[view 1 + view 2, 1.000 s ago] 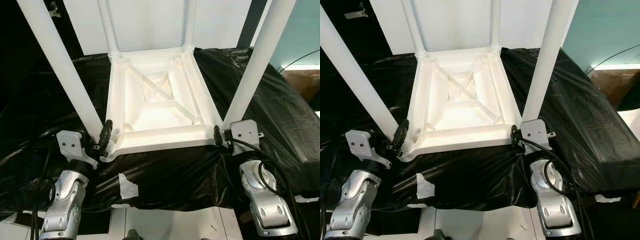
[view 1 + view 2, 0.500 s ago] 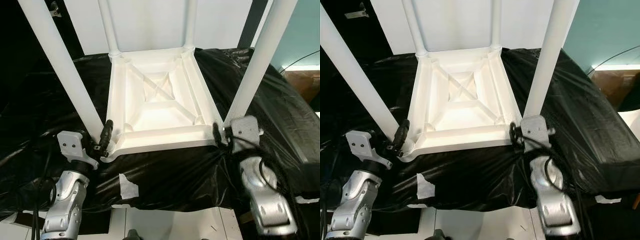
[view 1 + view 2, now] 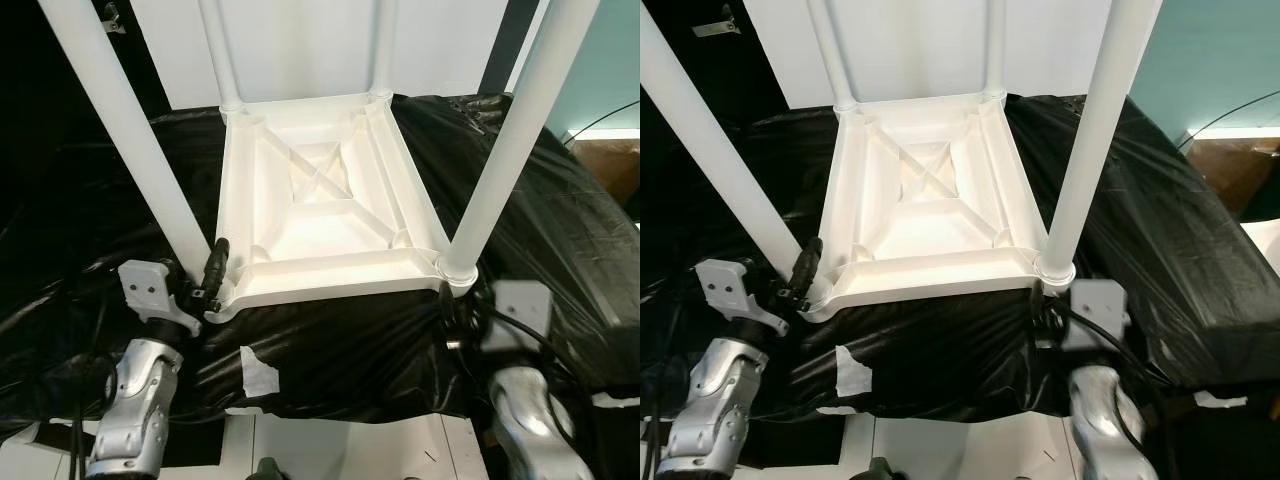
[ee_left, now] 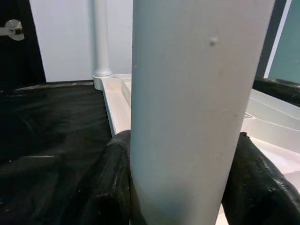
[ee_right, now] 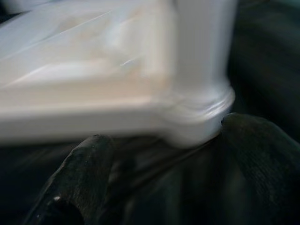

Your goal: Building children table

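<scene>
Left eye: I see the white table (image 3: 320,200) lying upside down on a black sheet (image 3: 560,220), its four legs pointing up. My left gripper (image 3: 207,283) sits at the near left corner, its fingers clamped around the base of the near left leg (image 3: 120,120). My right gripper (image 3: 452,318) is just below the near right corner, apart from the near right leg (image 3: 505,150), and blurred. A strip of white tape (image 3: 257,372) sticks to the sheet's front face.

Right eye: same scene; the right gripper (image 3: 1045,315) hangs under the corner socket, free of the leg.

Left wrist: the leg (image 4: 197,108) stands squarely between my two black fingers (image 4: 110,183), both pressed against it. The far left leg (image 4: 101,42) rises beyond.

Right wrist: blurred, but I can tell the fingers (image 5: 79,173) are spread wide with nothing between them, the table corner (image 5: 197,112) just ahead of the tips.
</scene>
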Available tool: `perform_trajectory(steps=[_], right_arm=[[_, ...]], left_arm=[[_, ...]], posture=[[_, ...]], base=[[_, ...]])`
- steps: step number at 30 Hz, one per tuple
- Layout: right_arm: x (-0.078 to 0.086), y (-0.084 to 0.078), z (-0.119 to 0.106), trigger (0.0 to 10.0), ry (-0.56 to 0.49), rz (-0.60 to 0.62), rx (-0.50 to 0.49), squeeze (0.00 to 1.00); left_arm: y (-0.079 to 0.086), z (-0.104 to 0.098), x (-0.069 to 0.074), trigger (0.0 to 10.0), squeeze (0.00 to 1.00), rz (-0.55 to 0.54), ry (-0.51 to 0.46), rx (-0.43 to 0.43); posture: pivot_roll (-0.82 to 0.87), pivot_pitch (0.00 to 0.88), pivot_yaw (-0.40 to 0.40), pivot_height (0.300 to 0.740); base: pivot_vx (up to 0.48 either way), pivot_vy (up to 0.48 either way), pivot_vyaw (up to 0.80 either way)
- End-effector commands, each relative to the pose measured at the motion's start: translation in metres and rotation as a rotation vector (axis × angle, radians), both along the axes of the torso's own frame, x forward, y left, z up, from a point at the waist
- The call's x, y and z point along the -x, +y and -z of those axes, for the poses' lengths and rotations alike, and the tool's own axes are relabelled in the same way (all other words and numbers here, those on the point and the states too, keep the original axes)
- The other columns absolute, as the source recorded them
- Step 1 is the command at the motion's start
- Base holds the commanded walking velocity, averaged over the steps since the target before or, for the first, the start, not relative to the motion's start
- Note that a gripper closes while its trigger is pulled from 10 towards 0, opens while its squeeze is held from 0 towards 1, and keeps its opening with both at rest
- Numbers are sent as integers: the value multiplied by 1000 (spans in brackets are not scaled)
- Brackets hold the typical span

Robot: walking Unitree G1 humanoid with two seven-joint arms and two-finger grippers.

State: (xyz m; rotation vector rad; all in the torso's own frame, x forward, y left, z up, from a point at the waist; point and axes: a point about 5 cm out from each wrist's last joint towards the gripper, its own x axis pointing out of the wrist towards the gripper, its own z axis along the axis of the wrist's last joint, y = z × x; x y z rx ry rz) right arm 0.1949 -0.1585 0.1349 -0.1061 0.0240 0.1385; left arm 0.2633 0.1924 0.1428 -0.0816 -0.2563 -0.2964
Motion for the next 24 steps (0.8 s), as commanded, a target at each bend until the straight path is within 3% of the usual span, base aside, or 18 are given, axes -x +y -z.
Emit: perform_trajectory(steps=[1,4,12,22,24], right_arm=[[1,8,-5,10000,-10,-82,-38,0],[1,11,-5,10000,-8,-116,-36,0],[-21,17,-6,10000,-59,-52,-3,0],[-24,20,-6,10000,-53,-96,24,0],[-27,21,-5,10000,-47,-140,134,0]], left_arm=[[-13,4,-1,10000,0,113,10,-28],[-16,4,-2,10000,0,122,8,-29],[-18,3,-3,10000,0,116,-1,-24],[-17,4,-2,10000,0,105,2,-23],[-17,4,-1,10000,0,100,5,-23]], posture=[[-54,65,46,740],[-54,65,46,740],[-34,55,35,740],[-26,60,30,740],[-28,64,31,740]], base=[[0,0,0],[0,0,0],[0,0,0],[0,0,0],[0,0,0]])
